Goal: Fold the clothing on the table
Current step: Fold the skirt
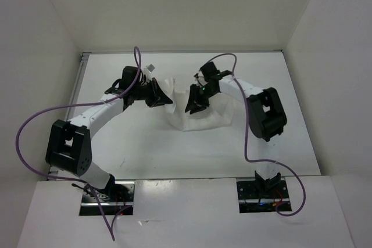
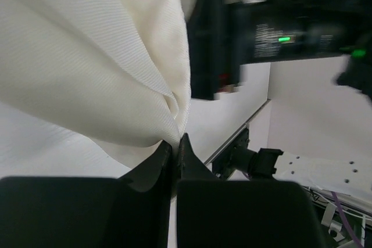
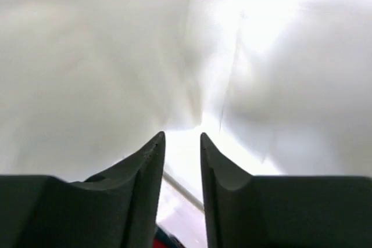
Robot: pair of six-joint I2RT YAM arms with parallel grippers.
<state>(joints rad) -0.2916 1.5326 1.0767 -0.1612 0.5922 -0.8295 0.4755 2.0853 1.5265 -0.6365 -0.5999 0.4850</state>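
Observation:
The clothing [image 1: 204, 121], white and thin, is bunched in the middle of the table [image 1: 145, 149], with part of it raised between the two arms. My left gripper [image 1: 168, 99] is at its left edge. In the left wrist view that gripper [image 2: 176, 139] is shut on a pinched fold of the clothing [image 2: 87, 56], which fans upward from the fingertips. My right gripper [image 1: 195, 107] hangs over the clothing's upper middle. Seen from the right wrist, the right gripper [image 3: 182, 139] stands open with a bare gap, and the clothing [image 3: 87, 56] fills the view just ahead.
White walls close the table in on three sides, with a metal edge strip [image 1: 186, 52] along the back. Purple cables [image 1: 35, 120] loop off both arms. The right arm's black wrist [image 2: 250, 33] sits close beside the raised fabric in the left wrist view.

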